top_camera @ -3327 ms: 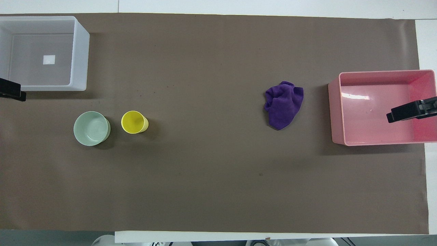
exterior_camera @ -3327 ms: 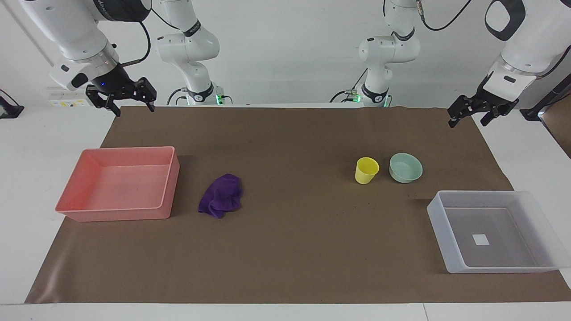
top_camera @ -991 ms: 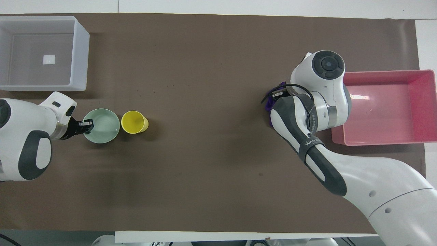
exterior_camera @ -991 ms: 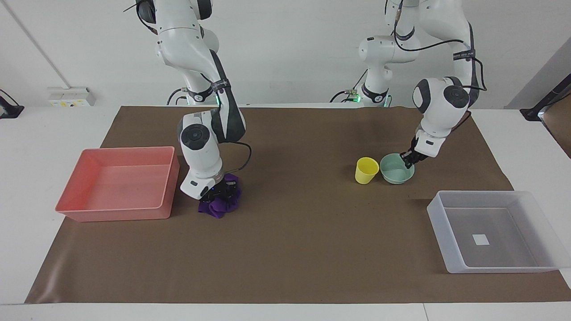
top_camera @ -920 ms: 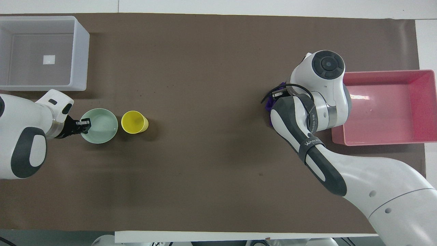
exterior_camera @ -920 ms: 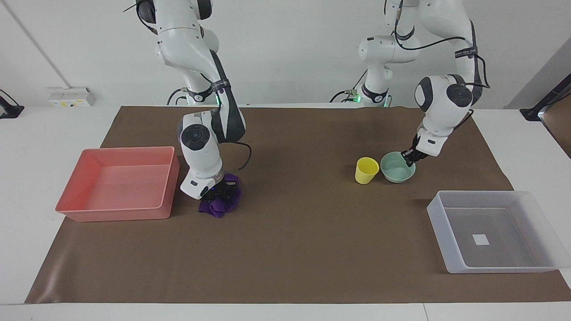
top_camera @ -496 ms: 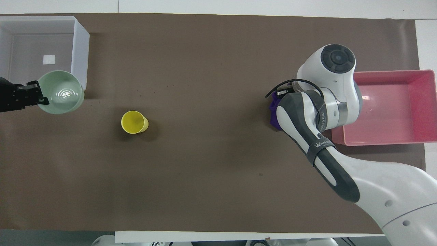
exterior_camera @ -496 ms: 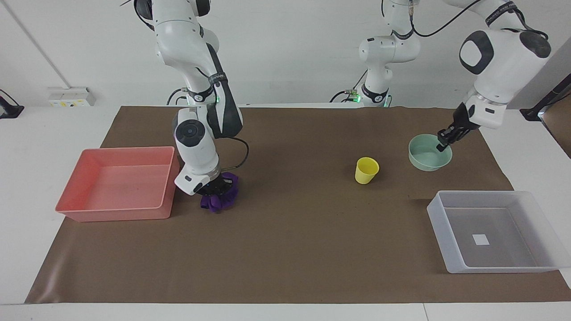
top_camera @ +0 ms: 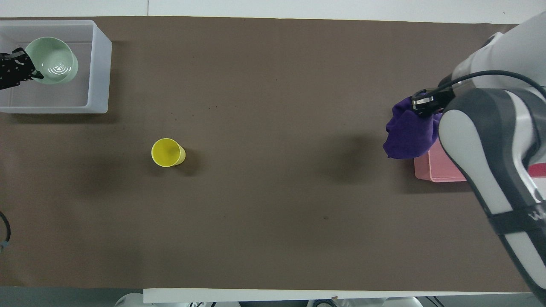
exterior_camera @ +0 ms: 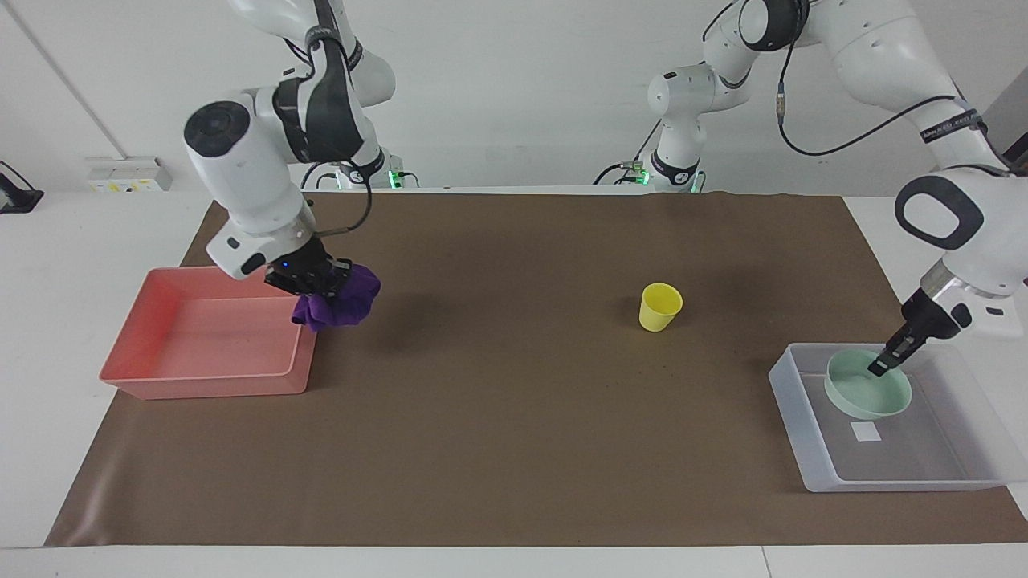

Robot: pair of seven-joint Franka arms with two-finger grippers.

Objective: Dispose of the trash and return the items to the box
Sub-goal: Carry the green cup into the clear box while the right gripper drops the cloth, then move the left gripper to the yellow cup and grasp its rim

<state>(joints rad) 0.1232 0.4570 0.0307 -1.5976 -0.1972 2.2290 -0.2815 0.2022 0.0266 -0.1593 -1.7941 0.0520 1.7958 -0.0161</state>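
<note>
My right gripper [exterior_camera: 309, 282] is shut on the purple cloth [exterior_camera: 337, 299] and holds it in the air over the pink tray's edge; the cloth also shows in the overhead view [top_camera: 409, 134]. My left gripper [exterior_camera: 882, 368] is shut on the rim of the mint-green bowl [exterior_camera: 869, 389] and holds it inside the translucent box [exterior_camera: 791, 401], well above its bottom; the overhead view shows the gripper [top_camera: 26, 74], bowl [top_camera: 53, 59] and box [top_camera: 100, 64]. The yellow cup [exterior_camera: 660, 307] stands upright on the mat, also seen in the overhead view [top_camera: 167, 152].
The pink tray [exterior_camera: 144, 321] lies at the right arm's end of the table and is mostly hidden by the right arm in the overhead view [top_camera: 435, 170]. A brown mat [exterior_camera: 522, 417] covers the table. A white label [exterior_camera: 866, 431] lies on the box's bottom.
My right gripper has lifted the cloth off the mat and carried it to the pink tray's edge. My left gripper has carried the bowl from beside the cup into the box.
</note>
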